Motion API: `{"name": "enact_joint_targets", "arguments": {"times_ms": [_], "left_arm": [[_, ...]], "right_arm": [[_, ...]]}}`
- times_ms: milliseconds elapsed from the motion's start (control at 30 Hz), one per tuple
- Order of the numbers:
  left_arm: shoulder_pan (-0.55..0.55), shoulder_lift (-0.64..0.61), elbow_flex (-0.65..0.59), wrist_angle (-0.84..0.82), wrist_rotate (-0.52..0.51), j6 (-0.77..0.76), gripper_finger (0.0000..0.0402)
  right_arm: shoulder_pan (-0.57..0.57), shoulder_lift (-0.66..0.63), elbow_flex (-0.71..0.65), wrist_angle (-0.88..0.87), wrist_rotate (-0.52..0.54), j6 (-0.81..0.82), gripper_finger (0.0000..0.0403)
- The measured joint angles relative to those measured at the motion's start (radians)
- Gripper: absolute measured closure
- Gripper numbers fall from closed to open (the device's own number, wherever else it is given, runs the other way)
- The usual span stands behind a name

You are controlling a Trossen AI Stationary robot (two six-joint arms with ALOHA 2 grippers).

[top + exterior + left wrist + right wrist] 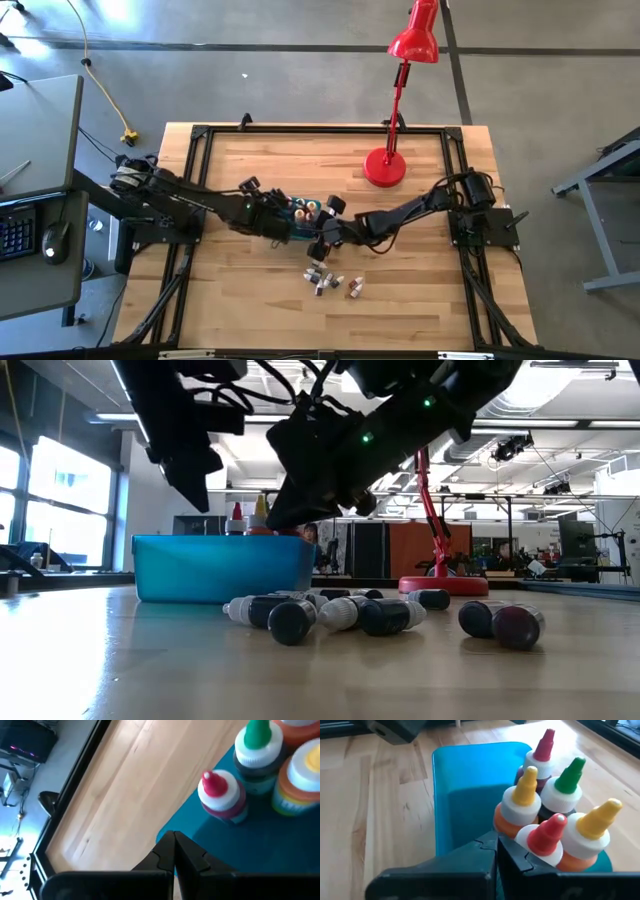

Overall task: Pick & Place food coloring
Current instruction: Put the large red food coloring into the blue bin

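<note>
A: What's the table (pixel 250 300) looking like rn?

B: Wooden top w/ a black frame running along its edges. A red lamp (pixel 398 110) is standing near the far edge, well apart from the work. Front half is sitting mostly bare, lots of room there.

A: And the arms?

B: Both are reaching in to the middle. The left gripper (pixel 174 851) is hanging over the far left corner of the blue tub (pixel 465 795), fingers pressed together, holding nothing. The right gripper (pixel 496 851) is hovering at the tub's other side, jaws also shut and empty, right by the upright bottles (pixel 555 815).

A: Where's the food coloring?

B: Split in 2 lots. About six bottles are standing upright, crowded into one end of the tub; rest of its floor is showing bare. The loose bottles (pixel 380 615) are lying on their sides on the wood just in front of the tub, towards the front edge.
</note>
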Motion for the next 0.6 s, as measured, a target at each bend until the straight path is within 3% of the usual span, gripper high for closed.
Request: {"name": "enact_joint_targets", "arguments": {"times_ms": [600], "left_arm": [[0.024, 0.0, -0.008, 0.053, 0.081, 0.073, 0.0401]], "right_arm": [[-0.01, -0.003, 0.002, -0.057, 0.019, -0.016, 0.0402]]}}
